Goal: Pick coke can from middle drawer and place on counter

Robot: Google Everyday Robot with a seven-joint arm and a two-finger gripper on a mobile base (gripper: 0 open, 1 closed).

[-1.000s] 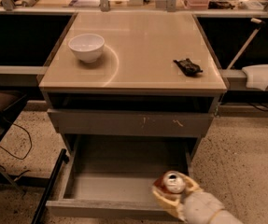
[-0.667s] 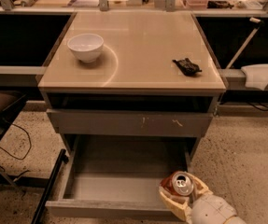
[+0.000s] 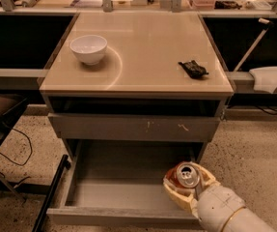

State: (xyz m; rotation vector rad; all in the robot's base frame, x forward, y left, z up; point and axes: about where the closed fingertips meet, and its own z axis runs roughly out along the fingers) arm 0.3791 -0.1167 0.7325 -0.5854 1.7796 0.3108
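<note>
The coke can (image 3: 187, 174) is red-orange with a silver top and pull tab. It stands upright between the cream fingers (image 3: 173, 193) of my gripper (image 3: 187, 182), which is shut on it, at the right front of the open middle drawer (image 3: 114, 192) and a little above its grey floor. My white arm comes in from the lower right. The glossy beige counter (image 3: 143, 47) tops the grey cabinet above the drawer.
A white bowl (image 3: 88, 48) sits at the counter's left rear and a small black lumpy object (image 3: 192, 68) at its right. A shut drawer front with pale scratch marks (image 3: 133, 127) lies above the open drawer. A dark chair frame (image 3: 3, 129) stands left.
My gripper has risen a little with the can held in it, and the can has shifted slightly to the right above the drawer floor.
</note>
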